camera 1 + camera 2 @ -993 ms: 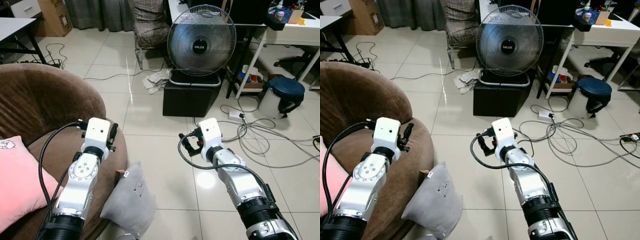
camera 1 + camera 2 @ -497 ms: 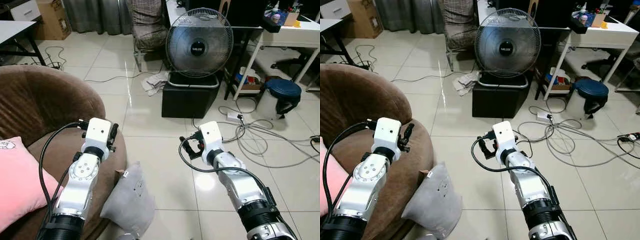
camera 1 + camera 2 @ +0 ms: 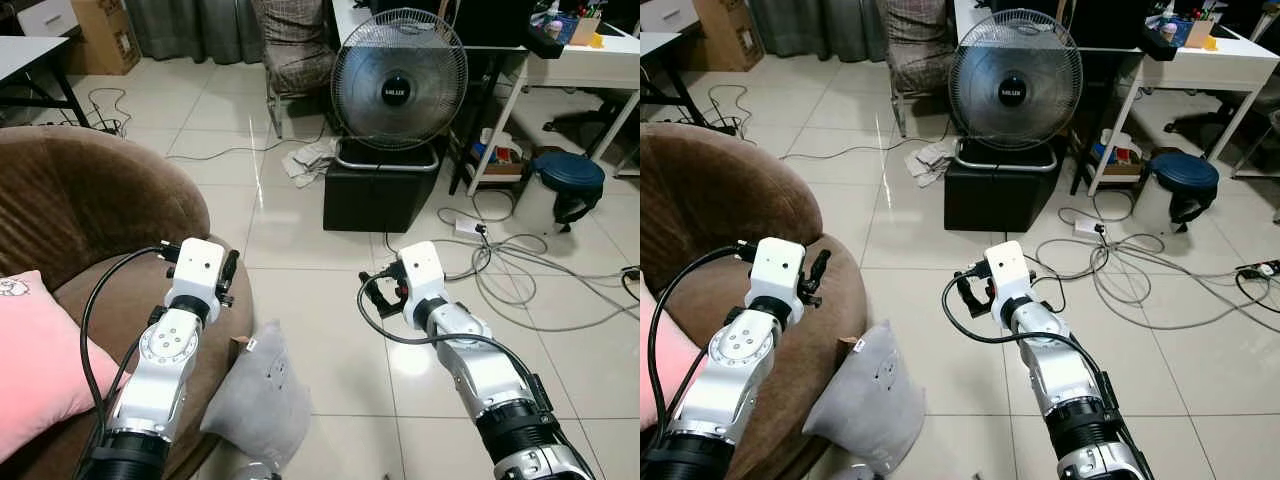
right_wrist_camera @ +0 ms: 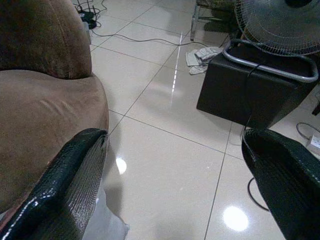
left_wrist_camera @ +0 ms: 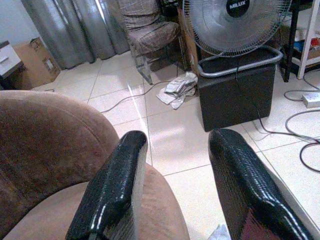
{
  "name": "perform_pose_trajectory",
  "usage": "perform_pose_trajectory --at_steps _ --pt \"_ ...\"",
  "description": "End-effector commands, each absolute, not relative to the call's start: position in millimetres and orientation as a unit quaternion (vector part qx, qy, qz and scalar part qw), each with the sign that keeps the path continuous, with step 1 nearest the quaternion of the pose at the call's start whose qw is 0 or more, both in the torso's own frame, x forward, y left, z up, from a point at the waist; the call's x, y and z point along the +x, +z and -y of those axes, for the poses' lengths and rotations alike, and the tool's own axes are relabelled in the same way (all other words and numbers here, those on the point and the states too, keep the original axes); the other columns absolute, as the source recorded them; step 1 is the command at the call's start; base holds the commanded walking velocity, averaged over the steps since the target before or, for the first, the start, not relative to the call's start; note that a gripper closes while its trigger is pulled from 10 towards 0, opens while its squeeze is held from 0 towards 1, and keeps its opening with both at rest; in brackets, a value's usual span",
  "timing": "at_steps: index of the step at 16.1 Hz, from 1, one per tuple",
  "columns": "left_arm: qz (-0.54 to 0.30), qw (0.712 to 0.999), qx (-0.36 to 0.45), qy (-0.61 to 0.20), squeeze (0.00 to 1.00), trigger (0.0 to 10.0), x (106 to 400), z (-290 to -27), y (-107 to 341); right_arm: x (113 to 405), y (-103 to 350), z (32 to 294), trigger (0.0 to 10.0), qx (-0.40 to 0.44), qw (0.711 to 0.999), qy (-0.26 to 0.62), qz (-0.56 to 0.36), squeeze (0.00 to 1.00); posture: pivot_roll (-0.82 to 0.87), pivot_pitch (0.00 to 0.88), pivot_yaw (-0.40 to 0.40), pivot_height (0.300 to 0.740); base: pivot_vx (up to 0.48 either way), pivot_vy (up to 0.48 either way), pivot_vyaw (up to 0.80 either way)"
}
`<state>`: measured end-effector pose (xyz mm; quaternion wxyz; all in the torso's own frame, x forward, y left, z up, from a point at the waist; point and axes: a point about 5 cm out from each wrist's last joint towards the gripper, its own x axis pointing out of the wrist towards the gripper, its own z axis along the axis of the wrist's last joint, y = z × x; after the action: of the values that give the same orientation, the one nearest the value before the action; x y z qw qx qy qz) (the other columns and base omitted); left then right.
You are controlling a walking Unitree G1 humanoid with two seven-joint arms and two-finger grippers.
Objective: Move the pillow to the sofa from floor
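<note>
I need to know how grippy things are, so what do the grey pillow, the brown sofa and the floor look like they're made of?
Grey pillow: soft matte woven fabric, slumped and creased. Brown sofa: plush, velvet-like upholstery, with shaded nap. Floor: glossy, probably ceramic tiles, with grout lines and mirror-like glare.

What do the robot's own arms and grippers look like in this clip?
Both arms are silver metal with black collars and white box-shaped wrist blocks. A black cable loops alongside each arm. The left gripper and right gripper each have two long glossy black fingers with a textured, scaly surface.
</note>
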<state>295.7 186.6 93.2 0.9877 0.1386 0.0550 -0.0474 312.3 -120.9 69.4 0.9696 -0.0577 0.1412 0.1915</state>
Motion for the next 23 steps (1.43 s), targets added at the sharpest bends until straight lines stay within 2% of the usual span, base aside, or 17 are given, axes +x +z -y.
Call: perform_pose_trajectory --at_steps 1,13,23 --pt "-0.063 0.986 0.143 -0.054 0.0 10.0 294.8 -184.9 90.5 312.5 72.3 123.1 10.0 -0.052 0.971 0.188 -0.137 0.0 0.08 0.0 0.008 0.691 0.0 0.0 0.0" --pt "-0.063 0.985 0.148 -0.056 0.0 10.0 295.3 -184.9 90.8 311.9 72.0 122.4 10.0 -0.049 0.972 0.185 -0.137 0.0 0.08 0.0 0.013 0.604 0.0 0.0 0.0" --pt "-0.057 0.986 0.137 -0.078 0.0 10.0 295.9 -181.6 92.8 313.5 71.3 122.5 10.0 -0.055 0.97 0.188 -0.141 0.0 0.08 0.0 0.015 0.604 0.027 0.0 0.0"
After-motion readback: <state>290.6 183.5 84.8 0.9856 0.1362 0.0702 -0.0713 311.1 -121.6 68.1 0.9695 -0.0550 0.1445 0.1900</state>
